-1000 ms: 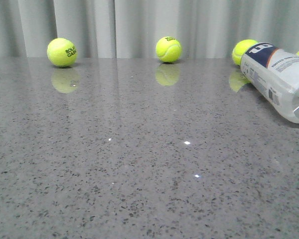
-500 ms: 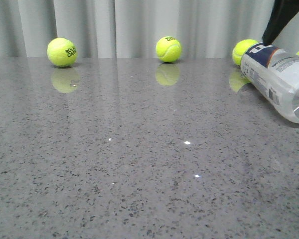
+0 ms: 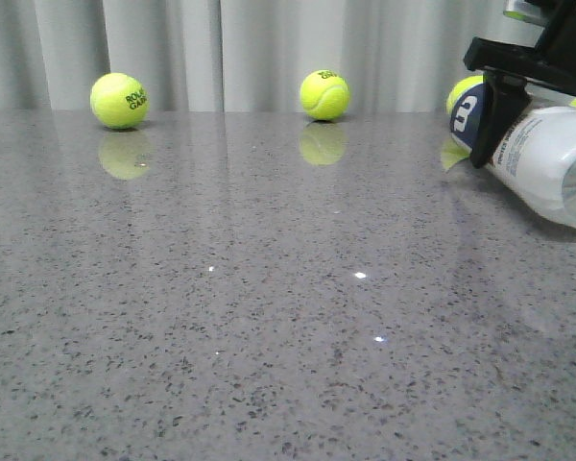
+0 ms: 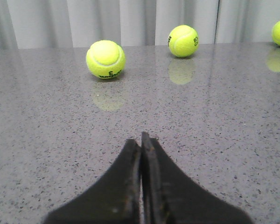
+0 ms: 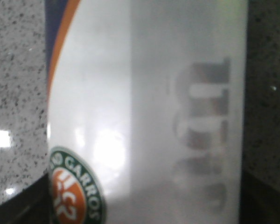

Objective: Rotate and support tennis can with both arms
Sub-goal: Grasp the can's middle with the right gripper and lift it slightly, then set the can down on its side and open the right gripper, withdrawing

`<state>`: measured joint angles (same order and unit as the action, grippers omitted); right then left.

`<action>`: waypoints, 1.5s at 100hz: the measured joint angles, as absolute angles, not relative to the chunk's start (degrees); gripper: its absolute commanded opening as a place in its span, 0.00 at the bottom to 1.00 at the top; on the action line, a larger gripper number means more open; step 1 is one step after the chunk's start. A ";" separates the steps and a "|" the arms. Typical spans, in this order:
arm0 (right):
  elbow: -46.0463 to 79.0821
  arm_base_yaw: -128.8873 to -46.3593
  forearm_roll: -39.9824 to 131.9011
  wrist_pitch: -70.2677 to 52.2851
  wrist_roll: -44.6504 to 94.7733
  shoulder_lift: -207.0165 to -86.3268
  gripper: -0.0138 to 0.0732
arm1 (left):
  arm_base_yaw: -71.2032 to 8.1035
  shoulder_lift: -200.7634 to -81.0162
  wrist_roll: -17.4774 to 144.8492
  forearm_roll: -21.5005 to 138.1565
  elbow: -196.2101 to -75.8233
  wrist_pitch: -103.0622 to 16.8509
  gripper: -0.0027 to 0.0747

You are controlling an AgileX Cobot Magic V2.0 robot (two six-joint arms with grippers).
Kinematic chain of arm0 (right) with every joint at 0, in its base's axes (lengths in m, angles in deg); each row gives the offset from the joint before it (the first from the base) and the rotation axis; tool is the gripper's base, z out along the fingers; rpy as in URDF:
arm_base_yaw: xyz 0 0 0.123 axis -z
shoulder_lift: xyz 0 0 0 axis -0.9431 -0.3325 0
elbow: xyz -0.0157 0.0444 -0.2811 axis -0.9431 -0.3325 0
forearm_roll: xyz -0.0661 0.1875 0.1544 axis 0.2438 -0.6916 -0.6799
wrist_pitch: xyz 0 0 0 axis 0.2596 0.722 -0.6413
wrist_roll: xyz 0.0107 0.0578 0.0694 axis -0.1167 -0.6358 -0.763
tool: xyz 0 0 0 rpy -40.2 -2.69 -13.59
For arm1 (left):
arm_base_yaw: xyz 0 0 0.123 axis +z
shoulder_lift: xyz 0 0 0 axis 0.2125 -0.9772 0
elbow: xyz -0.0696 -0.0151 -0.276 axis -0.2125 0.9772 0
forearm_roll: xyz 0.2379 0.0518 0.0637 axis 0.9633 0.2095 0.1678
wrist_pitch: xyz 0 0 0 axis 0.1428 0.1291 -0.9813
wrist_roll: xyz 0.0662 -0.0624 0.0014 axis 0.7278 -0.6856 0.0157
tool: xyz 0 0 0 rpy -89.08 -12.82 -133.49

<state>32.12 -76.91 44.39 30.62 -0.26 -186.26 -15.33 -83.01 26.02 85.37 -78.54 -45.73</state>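
The tennis can lies on its side at the far right of the grey table, its navy end with the white "W" pointing left. My right gripper has come down over it. One black finger stands against its near-left side and the other is hidden behind it. In the right wrist view the can fills the frame, with the orange stripe and the round green-orange emblem showing, and dark fingers sit at both of its edges. My left gripper is shut and empty, low over bare table, and is out of the front view.
Yellow-green tennis balls lie along the back edge by the curtain: one at the left, one in the middle, one just behind the can's left end. The left wrist view shows three balls ahead, the nearest one.
My right gripper has come down from the top right onto the can. The can has rolled, so the navy "W" panel now faces left and its white side is up.
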 measured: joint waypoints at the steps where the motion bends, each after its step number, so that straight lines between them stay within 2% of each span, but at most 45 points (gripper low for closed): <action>1: 32.52 -77.12 44.39 30.84 0.06 -186.26 0.24 | -15.33 -83.01 26.02 85.37 -78.54 -45.73 0.01; 22: 40.29 -83.27 44.61 35.90 16.61 -186.26 0.24 | -15.33 -83.01 26.02 85.37 -78.54 -45.73 0.01; 48: 42.00 -95.17 45.62 35.93 56.12 -186.51 0.24 | -15.33 -83.01 26.02 85.37 -78.54 -45.73 0.01; 64: 42.00 -98.82 45.76 35.93 70.07 -189.32 0.29 | -15.33 -83.01 26.02 85.37 -78.54 -45.73 0.01; 73: 42.00 -99.26 46.12 35.70 73.44 -191.25 0.45 | -15.33 -83.01 26.02 85.37 -78.54 -45.73 0.01; 78: 42.00 -99.26 46.77 35.43 74.21 -191.70 0.61 | -15.33 -83.01 26.02 85.37 -78.54 -45.73 0.01; 85: 42.00 -99.26 47.73 34.88 74.57 -191.86 0.87 | -15.33 -83.01 26.02 85.37 -78.54 -45.73 0.01; 88: 42.00 -99.26 47.87 34.71 74.61 -191.86 0.93 | -15.33 -83.01 26.02 85.37 -78.54 -45.73 0.01; 95: 42.00 -99.26 48.31 34.33 74.85 -191.86 0.89 | -15.33 -83.01 26.02 85.37 -78.54 -45.73 0.01; 119: 42.12 -99.26 48.88 33.49 75.10 -190.25 0.88 | -15.33 -83.01 26.02 85.37 -78.54 -45.73 0.01; 124: 42.22 -99.26 48.88 33.40 74.73 -188.85 0.85 | -15.33 -83.01 26.02 85.37 -78.54 -45.73 0.01; 129: 42.22 -99.26 48.88 33.36 73.37 -187.27 0.77 | -15.33 -83.01 26.02 85.37 -78.54 -45.73 0.01; 133: 42.22 -99.26 48.88 33.36 71.11 -186.01 0.65 | -15.33 -83.01 26.02 85.37 -78.54 -45.73 0.01; 136: 42.22 -99.26 48.88 33.36 68.95 -184.69 0.55 | -15.33 -83.01 26.02 85.37 -78.54 -45.73 0.01; 146: 42.22 -99.26 48.88 33.85 57.19 -180.78 0.11 | -15.33 -83.01 26.02 85.37 -78.54 -45.73 0.01; 148: 42.22 -99.26 48.88 34.01 54.13 -179.98 0.07 | -15.33 -83.01 26.02 85.37 -78.54 -45.73 0.01; 150: 42.22 -99.26 48.88 34.42 51.08 -179.23 0.08 | -15.33 -83.01 26.02 85.37 -78.54 -45.73 0.01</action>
